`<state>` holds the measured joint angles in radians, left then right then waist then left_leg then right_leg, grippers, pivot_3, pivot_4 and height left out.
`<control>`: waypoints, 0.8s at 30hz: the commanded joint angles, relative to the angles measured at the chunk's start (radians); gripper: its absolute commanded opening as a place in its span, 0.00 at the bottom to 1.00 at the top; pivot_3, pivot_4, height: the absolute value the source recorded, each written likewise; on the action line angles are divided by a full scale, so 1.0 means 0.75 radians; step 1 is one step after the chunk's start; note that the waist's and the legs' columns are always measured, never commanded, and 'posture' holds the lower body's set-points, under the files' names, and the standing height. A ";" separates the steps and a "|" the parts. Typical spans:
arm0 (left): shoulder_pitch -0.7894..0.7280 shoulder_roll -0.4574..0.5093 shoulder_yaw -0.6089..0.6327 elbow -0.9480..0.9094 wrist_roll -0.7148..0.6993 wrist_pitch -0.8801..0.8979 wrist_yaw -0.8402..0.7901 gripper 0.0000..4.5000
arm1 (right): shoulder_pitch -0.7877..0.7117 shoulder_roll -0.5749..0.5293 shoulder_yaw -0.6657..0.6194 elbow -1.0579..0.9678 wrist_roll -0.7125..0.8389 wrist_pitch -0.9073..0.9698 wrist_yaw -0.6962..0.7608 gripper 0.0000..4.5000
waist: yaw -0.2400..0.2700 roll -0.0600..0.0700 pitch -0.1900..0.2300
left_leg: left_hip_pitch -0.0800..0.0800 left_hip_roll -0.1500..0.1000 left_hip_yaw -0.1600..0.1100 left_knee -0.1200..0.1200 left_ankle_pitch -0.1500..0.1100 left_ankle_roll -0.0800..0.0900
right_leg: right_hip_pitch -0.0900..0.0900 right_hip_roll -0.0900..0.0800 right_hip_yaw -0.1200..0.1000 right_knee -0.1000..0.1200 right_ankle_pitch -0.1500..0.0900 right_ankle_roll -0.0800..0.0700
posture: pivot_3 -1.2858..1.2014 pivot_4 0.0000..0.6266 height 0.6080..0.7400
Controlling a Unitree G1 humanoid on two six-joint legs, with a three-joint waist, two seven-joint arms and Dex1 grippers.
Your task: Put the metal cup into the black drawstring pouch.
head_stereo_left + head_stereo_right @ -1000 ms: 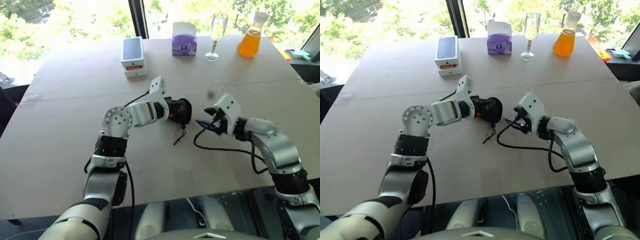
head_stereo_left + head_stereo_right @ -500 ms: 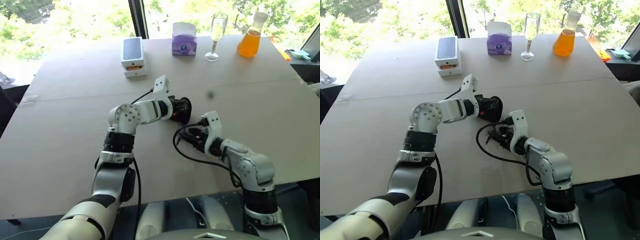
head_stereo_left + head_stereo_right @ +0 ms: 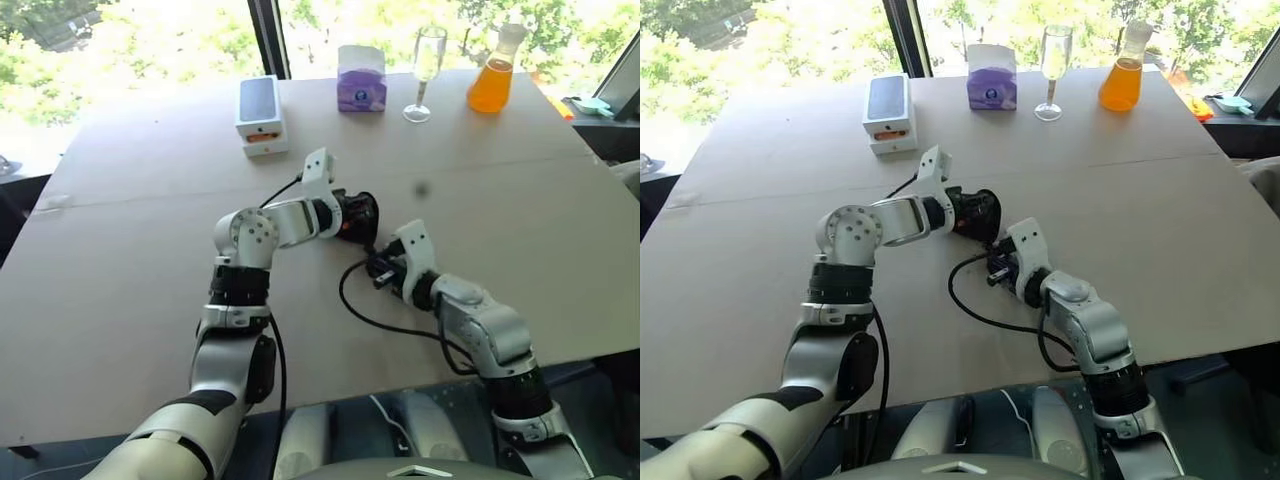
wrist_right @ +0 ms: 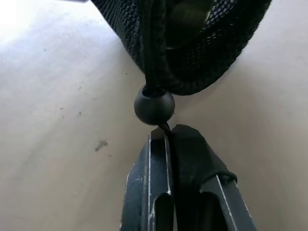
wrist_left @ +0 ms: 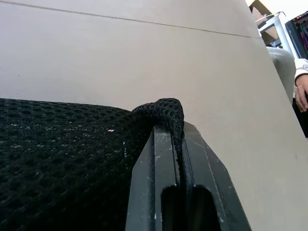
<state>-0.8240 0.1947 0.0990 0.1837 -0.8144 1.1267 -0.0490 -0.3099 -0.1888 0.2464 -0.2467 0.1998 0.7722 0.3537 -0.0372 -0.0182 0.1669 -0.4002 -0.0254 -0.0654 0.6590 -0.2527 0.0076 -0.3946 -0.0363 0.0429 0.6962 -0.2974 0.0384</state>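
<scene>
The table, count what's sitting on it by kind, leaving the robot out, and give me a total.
Boxes: 3, two stacked white phone boxes, purple tissue box
Glassware: 2, clear stemmed wine glass, flask of orange liquid
Fabric bags: 1, black drawstring pouch
Total: 6

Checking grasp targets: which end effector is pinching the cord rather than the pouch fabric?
The right end effector: shut on the cord just below its bead. The left end effector clamps the black drawstring pouch mesh edge.

The black drawstring pouch [image 5: 62, 159] is coarse matt mesh cloth; its bead [image 4: 154, 106] smooth plastic; the surface [image 3: 150, 250] dull beige board.
</scene>
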 commanded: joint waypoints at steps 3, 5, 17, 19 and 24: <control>0.082 0.187 -0.182 -0.254 0.073 -0.053 -0.361 0.30 | -0.005 -0.248 -0.035 -0.166 -0.173 0.013 -0.037 0.00 | 0.007 0.000 0.000 | -0.001 0.000 0.000 0.000 0.000 0.000 | -0.001 -0.001 0.000 -0.001 0.000 0.000 | 0.52 0.24 1.00; 0.109 0.251 -0.241 -0.298 0.131 -0.098 -0.444 0.52 | -0.009 -0.302 -0.058 -0.218 -0.187 0.032 -0.036 0.00 | 0.008 0.000 0.000 | -0.002 0.000 0.000 0.000 0.000 0.000 | -0.001 -0.001 0.000 -0.001 0.000 0.000 | 0.52 0.24 1.00; 0.149 0.522 -0.552 -0.400 0.488 -0.763 -1.208 0.91 | -0.101 -0.652 -0.013 -0.449 -0.372 0.015 0.109 0.00 | 0.029 0.002 0.003 | -0.003 0.001 0.001 -0.007 0.000 0.000 | -0.002 -0.001 0.000 -0.007 -0.001 -0.001 | 0.52 0.24 1.00; 0.091 0.435 -0.562 -0.339 0.510 -0.790 -1.214 0.91 | -0.118 -0.662 -0.011 -0.469 -0.383 0.004 0.127 0.00 | 0.040 0.002 0.003 | -0.006 0.000 0.000 -0.004 0.000 0.001 | -0.002 0.000 -0.003 -0.008 -0.001 -0.001 | 0.52 0.24 1.00; -0.034 0.272 -0.596 -0.140 0.611 -0.895 -1.251 0.91 | -0.147 -0.671 -0.003 -0.512 -0.400 0.006 0.166 0.00 | 0.034 0.002 0.003 | -0.022 0.000 -0.008 0.011 -0.001 0.003 | -0.010 0.001 -0.005 -0.004 0.000 0.000 | 0.52 0.24 1.00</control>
<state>-0.8212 0.4226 -0.3438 0.0497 -0.3794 0.4997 -0.9772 -0.4001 -0.6815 0.2531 -0.5816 -0.0822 0.7948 0.4690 -0.0117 -0.0171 0.1692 -0.4165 -0.0254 -0.0714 0.6670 -0.2537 0.0100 -0.4021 -0.0353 0.0381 0.6931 -0.2977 0.0381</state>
